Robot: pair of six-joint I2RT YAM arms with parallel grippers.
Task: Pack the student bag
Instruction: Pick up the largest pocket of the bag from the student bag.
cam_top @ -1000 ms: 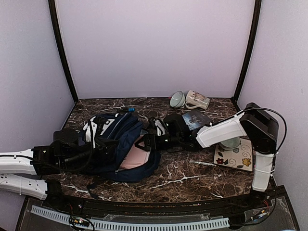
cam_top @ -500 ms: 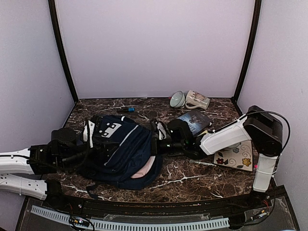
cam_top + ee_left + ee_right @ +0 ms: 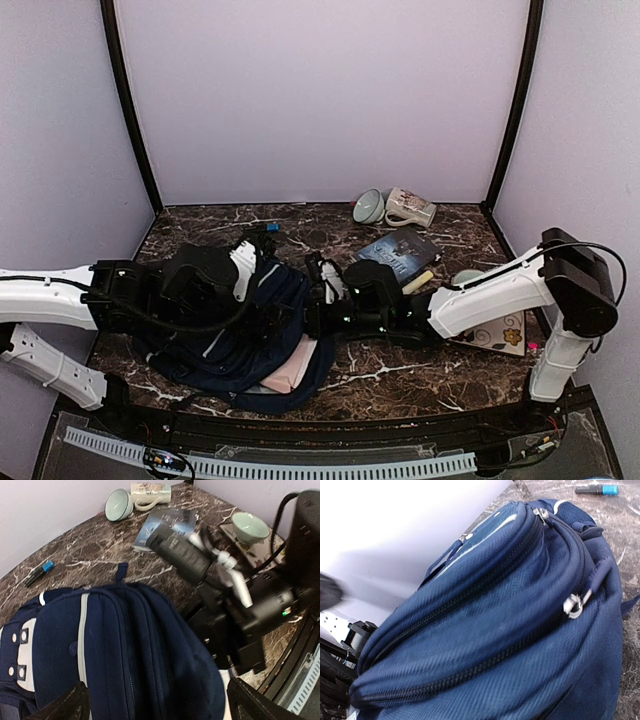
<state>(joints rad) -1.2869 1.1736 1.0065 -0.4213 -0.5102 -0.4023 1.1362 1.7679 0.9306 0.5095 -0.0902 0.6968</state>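
No legible txt on book or mug

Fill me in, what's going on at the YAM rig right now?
Both arms are on the student bag, which lies on the marble table. The left gripper hangs over its navy fabric with fingers spread. The right gripper is up against the bag's right side, and whether it is open or shut can't be told. Something pink shows at the bag's near edge. A book and a marker lie outside it.
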